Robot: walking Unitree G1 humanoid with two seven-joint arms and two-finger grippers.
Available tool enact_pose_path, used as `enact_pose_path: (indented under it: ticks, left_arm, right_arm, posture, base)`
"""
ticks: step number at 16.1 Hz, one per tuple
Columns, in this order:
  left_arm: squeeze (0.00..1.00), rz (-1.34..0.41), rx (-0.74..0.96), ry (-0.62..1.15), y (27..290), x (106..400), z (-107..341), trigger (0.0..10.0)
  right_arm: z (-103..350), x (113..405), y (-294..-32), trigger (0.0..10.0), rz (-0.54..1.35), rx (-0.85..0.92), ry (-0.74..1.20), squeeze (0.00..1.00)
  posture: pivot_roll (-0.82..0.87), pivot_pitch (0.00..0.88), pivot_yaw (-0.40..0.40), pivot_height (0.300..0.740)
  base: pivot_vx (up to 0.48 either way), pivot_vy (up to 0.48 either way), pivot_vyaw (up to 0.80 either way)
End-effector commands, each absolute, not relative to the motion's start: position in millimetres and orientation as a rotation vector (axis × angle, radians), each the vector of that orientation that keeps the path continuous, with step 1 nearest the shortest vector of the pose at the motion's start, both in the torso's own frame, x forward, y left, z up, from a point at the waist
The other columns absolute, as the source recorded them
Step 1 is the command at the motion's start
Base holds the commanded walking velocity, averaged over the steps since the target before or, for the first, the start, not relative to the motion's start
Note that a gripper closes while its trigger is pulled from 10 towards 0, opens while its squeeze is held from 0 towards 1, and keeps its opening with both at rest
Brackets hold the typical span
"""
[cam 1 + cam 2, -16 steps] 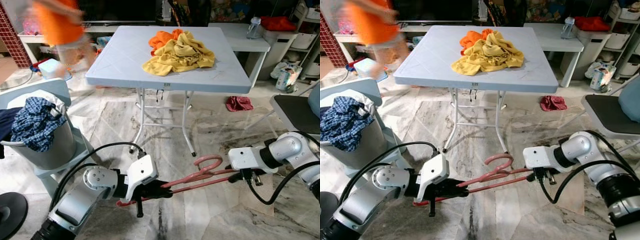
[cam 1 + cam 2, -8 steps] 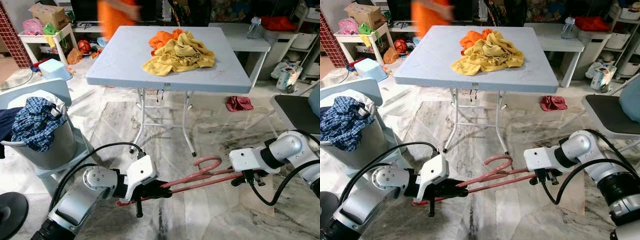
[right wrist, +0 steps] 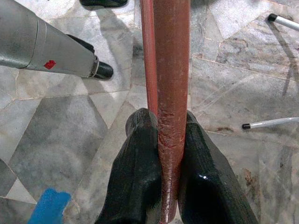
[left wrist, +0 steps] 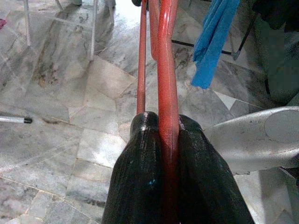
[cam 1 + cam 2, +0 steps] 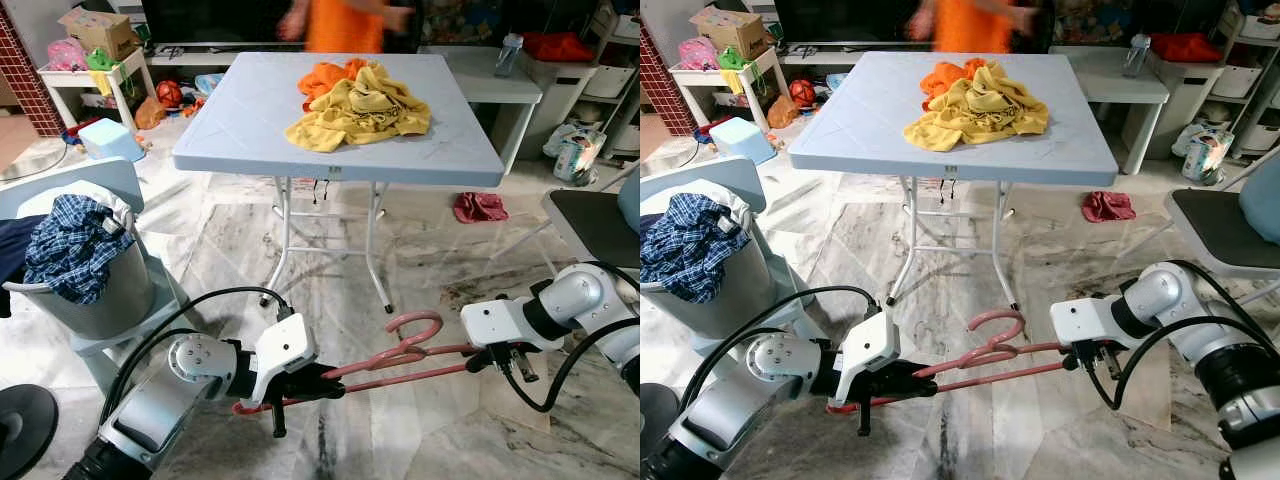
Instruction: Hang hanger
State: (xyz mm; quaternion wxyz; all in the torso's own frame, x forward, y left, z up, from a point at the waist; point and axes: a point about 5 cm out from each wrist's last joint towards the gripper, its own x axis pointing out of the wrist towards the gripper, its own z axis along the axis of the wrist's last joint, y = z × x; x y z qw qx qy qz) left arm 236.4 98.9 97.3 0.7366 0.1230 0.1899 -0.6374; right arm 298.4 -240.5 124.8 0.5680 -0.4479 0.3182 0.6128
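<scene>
A pink-red hanger (image 5: 400, 358) lies level above the marble floor, low in front of me, its hook (image 5: 418, 322) curling up toward the table. My left gripper (image 5: 318, 385) is shut on its left end, and the left wrist view shows both black fingers (image 4: 140, 186) clamped on the bar (image 4: 168, 93). At the hanger's right end my right gripper (image 5: 480, 357) is shut on it too; in the right wrist view its fingers (image 3: 142, 182) squeeze the thick red bar (image 3: 172, 70).
A grey folding table (image 5: 250, 120) with yellow and orange clothes (image 5: 360, 100) stands ahead. A person in orange (image 5: 345, 22) is behind it. A laundry bin (image 5: 95, 300) with a checked shirt is at the left. A red cloth (image 5: 478, 207) lies on the floor, and a chair (image 5: 600, 225) is at the right.
The person in orange has walked from the far left to behind the table. The hanger and both grippers have barely shifted.
</scene>
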Motion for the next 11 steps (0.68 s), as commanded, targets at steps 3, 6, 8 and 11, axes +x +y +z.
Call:
enact_pose_path:
  ticks: [3,6,8,11]
  left_arm:
    - [0.00,-1.411,0.299,0.407,98.4,236.9,98.6,10.0]
    - [0.00,-1.406,0.300,0.407,98.2,236.8,97.6,10.0]
    - [0.00,-1.407,0.302,0.409,98.3,236.2,97.0,10.0]
    - [0.00,-1.406,0.303,0.409,98.4,236.2,97.0,10.0]
  right_arm:
    - [130.1,301.7,-238.7,0.0,1.449,-1.052,0.738,0.00]
    - [131.4,301.4,-233.3,7.3,1.474,-1.016,0.700,0.00]
    - [134.4,301.6,-227.9,10.0,1.494,-0.950,0.685,1.00]
    - [135.7,302.7,-226.9,10.0,1.493,-0.976,0.667,1.00]
  posture:
    - [-0.10,0.000,0.006,0.740]
    - [-0.10,0.000,0.003,0.740]
    - [-0.10,0.000,0.003,0.740]
    - [-0.10,0.000,0.002,0.740]
  base:
    - [0.000,0.000,0.00]
    - [0.000,0.000,0.00]
    - [0.000,0.000,0.00]
    - [0.000,0.000,0.00]
